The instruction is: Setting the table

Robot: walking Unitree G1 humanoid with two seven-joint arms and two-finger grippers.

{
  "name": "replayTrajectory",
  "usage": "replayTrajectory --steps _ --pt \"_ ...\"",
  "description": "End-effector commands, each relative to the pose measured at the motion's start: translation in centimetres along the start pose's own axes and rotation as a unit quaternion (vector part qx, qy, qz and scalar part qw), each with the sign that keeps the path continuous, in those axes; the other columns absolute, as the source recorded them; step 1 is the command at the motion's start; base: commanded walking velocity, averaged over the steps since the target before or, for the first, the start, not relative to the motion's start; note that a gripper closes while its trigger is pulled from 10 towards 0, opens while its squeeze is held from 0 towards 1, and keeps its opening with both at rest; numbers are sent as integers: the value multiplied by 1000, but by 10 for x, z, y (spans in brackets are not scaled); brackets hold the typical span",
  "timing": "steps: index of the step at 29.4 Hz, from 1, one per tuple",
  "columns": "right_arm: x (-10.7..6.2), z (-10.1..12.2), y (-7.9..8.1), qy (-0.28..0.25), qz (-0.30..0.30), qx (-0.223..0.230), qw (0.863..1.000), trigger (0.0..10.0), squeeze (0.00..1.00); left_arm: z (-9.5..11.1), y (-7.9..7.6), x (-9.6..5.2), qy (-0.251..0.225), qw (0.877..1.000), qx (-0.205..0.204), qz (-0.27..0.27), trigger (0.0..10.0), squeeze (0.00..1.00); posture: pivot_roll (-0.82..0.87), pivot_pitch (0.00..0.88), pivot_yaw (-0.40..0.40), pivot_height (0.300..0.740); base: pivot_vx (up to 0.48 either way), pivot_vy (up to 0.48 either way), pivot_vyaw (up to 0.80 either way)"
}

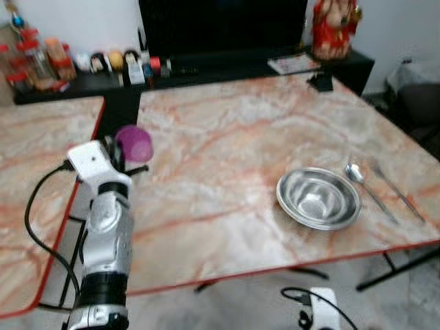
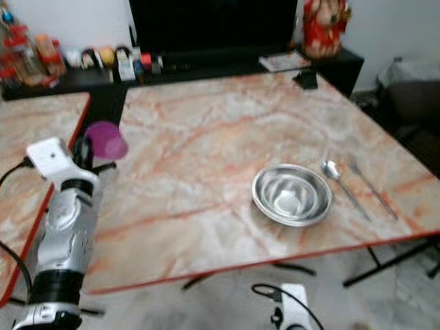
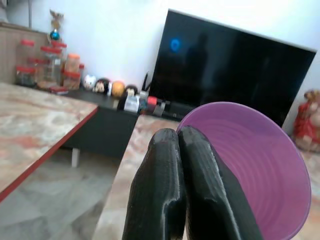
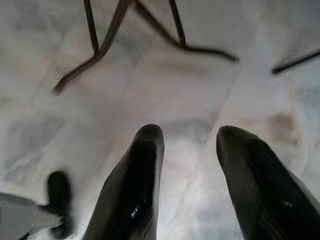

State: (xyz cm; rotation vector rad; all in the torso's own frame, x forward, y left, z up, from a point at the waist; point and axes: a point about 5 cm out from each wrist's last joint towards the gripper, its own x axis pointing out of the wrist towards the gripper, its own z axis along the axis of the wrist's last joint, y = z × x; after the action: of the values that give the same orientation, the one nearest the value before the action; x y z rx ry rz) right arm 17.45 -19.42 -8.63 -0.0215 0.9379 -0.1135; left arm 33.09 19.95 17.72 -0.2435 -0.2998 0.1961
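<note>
A marble worktop [image 1: 227, 137] with a red edge stands in front of the robot, and on it, toward its near right corner, sits a steel bowl [image 1: 318, 198]. Just right of the bowl lies a spoon [image 1: 364, 184], and just right of the spoon a second long utensil [image 1: 399, 189], too blurred to name. The left gripper [image 3: 181, 150] is raised at the worktop's left edge, well left of the bowl, its two black fingers pressed together on the rim of a purple cup [image 1: 133, 143]; the cup is tipped so its mouth faces the wrist camera, and it is held in the air above the edge, not touching the surface. Left of the worktop, across a narrow gap, stands a second marble table [image 1: 41, 179] with the same red edge. Beyond the worktop's far side runs a low black cabinet [image 1: 206, 69] carrying a dark TV [image 1: 223, 24], a row of small figurines [image 1: 113, 62], some jars with red lids [image 1: 34, 58] at its left end and a red figure [image 1: 335, 27] at its right end. A small dark object [image 1: 320, 82] lies on the worktop's far right corner. The right gripper [image 4: 187, 150] hangs low below the worktop's near edge, its fingers spread apart and holding nothing, over pale floor tiles [image 4: 190, 95] and the thin black table legs [image 4: 110, 35].
</note>
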Motion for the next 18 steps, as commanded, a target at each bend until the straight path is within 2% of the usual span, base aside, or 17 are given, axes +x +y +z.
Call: replayTrajectory --steps 1,6,8,9,10,13,18 --pt "0 0 12 2 14 6 1000 10000 0 4 8 1 -5 1000 5 10 10000 0 59 0 36 740 311 -364 0" --pt "0 0 13 3 15 4 1000 10000 0 3 4 -1 1 1000 2 -8 10000 0 58 0 36 740 315 -359 0" --pt "0 0 13 3 15 5 1000 10000 0 2 1 -3 8 999 -3 -33 10000 0 58 0 37 740 292 -375 0" --pt "0 0 14 3 15 5 1000 10000 0 -1 -3 -5 29 997 -16 -73 10000 0 60 0 36 740 0 0 0" --pt "0 0 14 4 15 5 1000 10000 0 -4 -5 -6 42 995 -21 -92 10000 0 60 0 36 740 0 0 0" --pt "0 0 14 4 15 5 1000 10000 0 -4 -5 -6 44 994 -21 -94 10000 0 60 0 36 740 0 0 0" --pt "0 -3 15 9 14 2 1000 10000 0 -4 3 -8 56 993 -11 -103 10000 0 61 0 40 740 0 0 0"
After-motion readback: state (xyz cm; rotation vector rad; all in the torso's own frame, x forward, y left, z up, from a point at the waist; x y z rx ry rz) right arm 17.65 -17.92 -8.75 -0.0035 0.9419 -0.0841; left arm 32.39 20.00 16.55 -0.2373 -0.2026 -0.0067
